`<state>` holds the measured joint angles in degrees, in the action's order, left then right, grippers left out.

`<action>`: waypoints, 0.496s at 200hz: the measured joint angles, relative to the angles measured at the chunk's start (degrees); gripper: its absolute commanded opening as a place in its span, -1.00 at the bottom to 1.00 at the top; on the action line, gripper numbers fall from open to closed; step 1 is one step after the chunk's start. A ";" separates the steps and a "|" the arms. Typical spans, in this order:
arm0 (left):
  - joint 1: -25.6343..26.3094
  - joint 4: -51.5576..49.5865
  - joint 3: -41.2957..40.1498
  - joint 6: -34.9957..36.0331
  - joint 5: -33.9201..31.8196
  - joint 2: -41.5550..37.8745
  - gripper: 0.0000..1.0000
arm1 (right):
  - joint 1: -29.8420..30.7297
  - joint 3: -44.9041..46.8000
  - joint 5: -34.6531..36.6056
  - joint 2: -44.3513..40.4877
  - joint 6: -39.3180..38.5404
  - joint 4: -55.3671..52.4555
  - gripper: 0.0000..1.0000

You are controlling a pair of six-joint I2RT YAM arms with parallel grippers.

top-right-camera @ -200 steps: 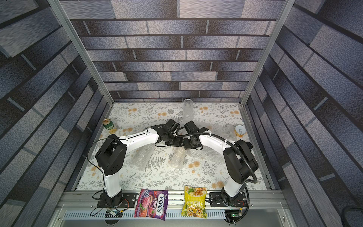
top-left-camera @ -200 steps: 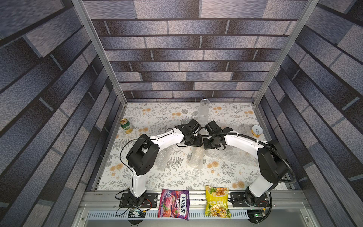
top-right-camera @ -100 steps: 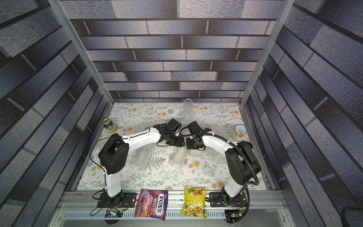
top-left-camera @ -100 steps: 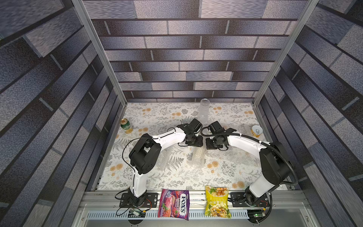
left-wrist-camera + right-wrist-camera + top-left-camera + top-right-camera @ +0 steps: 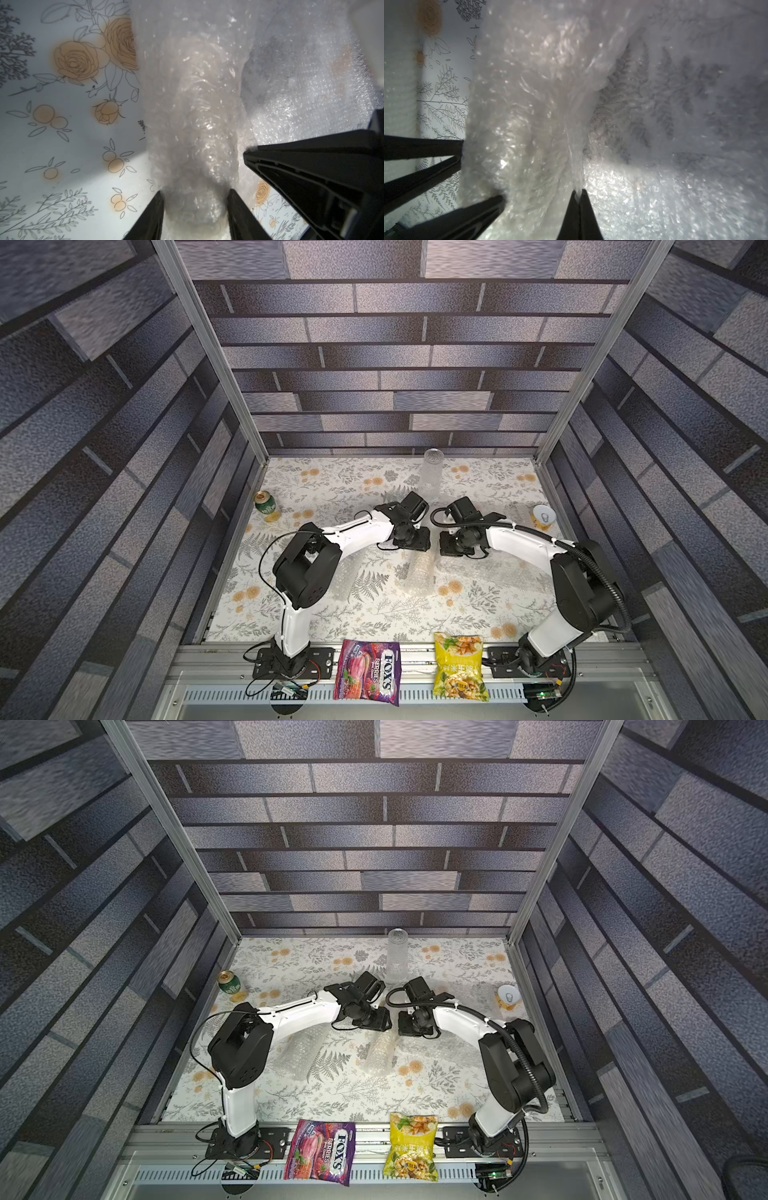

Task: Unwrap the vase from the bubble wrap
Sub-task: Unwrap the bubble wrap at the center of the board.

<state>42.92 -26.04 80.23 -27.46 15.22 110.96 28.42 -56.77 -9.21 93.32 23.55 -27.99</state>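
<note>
Your right arm (image 5: pixel 519 541) is sitting further toward the right of the frame than a second ago, so a gap is now showing between the two black wrists that were almost touching. Your left arm (image 5: pixel 357 531) is holding much the same spot. Both arms are reaching to the middle of the floral counter (image 5: pixel 332 477). The bubble wrap (image 5: pixel 419 572) is lying just below them in both top views, as a rolled bundle slightly below the centre of the frame with a flatter sheet spreading from it toward the right. Your left jaws are grasping that bundle, with one black finger (image 5: pixel 153 212) pressing on each side of it at the bottom of the left wrist view. Your right jaws are clenched on a thin fold of the bubble wrap (image 5: pixel 529 104), pinching it at the bottom centre of the right wrist view. You cannot tell from these views what is lying inside the bundle. A tall clear glass (image 5: pixel 432 475) is standing upright at the upper centre of the counter, with a green can (image 5: pixel 264 502) sitting at the left edge and a yellow can (image 5: pixel 543 516) at the right edge. A purple snack bag (image 5: pixel 368 672) and a yellow snack bag (image 5: pixel 459 668) are lying on the metal rail (image 5: pixel 417 655) at the bottom of the frame.
</note>
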 measured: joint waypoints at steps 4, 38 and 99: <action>-0.07 0.07 -0.04 0.00 0.09 0.00 0.00 | -0.15 0.07 -0.22 -0.02 0.09 0.02 -1.00; -0.44 0.68 -0.48 0.00 1.01 -0.02 -0.01 | -0.72 0.35 -1.36 -0.02 0.79 0.44 -1.00; -0.59 1.16 -0.74 -0.02 1.36 -0.17 0.00 | -0.85 0.04 -1.64 -0.02 1.05 0.46 -0.86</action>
<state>42.33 -24.88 79.48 -27.49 16.58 110.78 27.57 -56.73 -10.85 93.30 24.60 -27.53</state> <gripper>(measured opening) 0.499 0.050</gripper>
